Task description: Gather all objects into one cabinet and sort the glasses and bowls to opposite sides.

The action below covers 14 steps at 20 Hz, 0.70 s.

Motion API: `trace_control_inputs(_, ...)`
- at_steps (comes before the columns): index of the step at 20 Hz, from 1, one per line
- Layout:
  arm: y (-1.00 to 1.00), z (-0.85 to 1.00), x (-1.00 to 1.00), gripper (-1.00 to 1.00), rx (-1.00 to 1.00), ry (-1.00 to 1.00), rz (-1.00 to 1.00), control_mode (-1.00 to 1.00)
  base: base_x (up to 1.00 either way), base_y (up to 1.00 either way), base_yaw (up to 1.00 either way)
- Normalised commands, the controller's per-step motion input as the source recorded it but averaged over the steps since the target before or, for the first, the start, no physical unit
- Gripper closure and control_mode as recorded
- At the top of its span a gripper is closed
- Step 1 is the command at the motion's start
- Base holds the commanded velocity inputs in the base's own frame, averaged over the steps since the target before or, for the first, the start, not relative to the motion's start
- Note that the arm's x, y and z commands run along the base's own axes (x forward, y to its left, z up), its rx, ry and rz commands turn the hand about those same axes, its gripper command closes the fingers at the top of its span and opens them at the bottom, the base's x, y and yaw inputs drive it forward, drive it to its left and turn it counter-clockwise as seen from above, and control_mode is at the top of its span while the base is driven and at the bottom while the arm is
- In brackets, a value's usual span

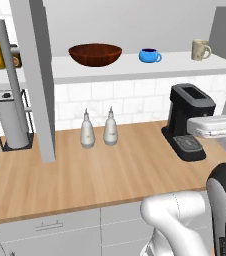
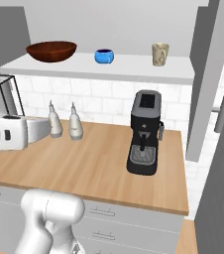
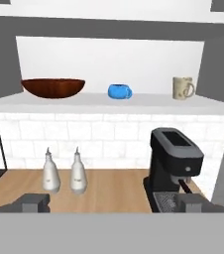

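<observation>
Your pincer (image 3: 111, 203) stood with its jaws wide apart and nothing between them, held well short of the cabinet and aimed level at the back wall. Nearest beyond it lay the wooden surface (image 1: 110, 170), carrying two shakers (image 3: 64, 171) ahead and to the pincer's left, and a black coffee machine (image 3: 176, 163) ahead and to its right. Neither belonged to your task.

Farther off and above the pincer, the cabinet shelf (image 3: 109, 101) held the brown bowl (image 3: 53, 88) at the pincer's upper left, the blue cup (image 3: 119, 91) almost straight above its line, and the beige mug (image 3: 183, 88) at its upper right. All three stood well apart from one another. No orange mug appeared on this shelf; I judged it was yet to be gathered.

Risks I noted for you: raising the arm toward the shelf could strike the shelf's front edge. A reach for the beige mug passed over the coffee machine, and a low approach could clip it.
</observation>
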Motion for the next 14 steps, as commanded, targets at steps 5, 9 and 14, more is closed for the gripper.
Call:
trace_control_inputs(5, 0.0, 0.12, -0.76, -1.0, 0.36, 0.02, 0.0, -1.0, 0.0, 0.0, 0.0)
trace_control_inputs(9, 0.01, 0.01, -0.24, -1.0, 0.04, 0.0, 0.0, -1.0, 0.0, 0.0, 0.0)
trace_control_inputs(14, 0.1, 0.02, -0.4, -1.0, 0.01, -0.01, 0.0, -1.0, 0.0, 0.0, 0.0)
